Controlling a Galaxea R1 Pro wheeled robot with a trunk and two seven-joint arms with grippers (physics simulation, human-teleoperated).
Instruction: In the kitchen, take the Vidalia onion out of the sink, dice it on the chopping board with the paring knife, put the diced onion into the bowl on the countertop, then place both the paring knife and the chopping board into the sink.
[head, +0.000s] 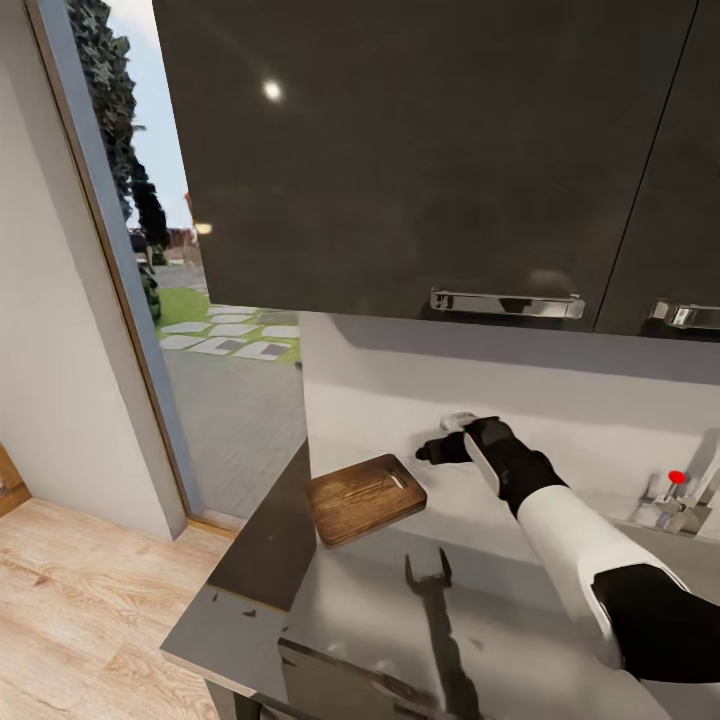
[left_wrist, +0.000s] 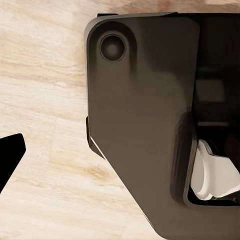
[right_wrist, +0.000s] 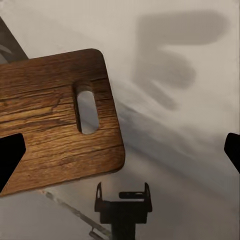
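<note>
The brown wooden chopping board (head: 365, 497) lies on the grey countertop (head: 500, 600) near its left end, handle slot toward the sink. My right gripper (head: 430, 451) hovers open and empty just past the board's slotted end. In the right wrist view the chopping board (right_wrist: 50, 130) lies below the right gripper (right_wrist: 121, 152), whose black fingertips stand wide apart. My left gripper hangs low over the wooden floor, one black fingertip (left_wrist: 11, 155) at the picture's edge, spread open. The chrome tap with its red knob (head: 677, 478) marks the sink at the far right. Onion, paring knife and bowl are out of view.
Dark upper cabinets (head: 430, 150) with chrome handles hang above the counter. The white wall (head: 520, 390) runs behind it. The counter ends at the left beside a tall window (head: 190, 330). The robot's dark base (left_wrist: 140, 115) is next to the left gripper.
</note>
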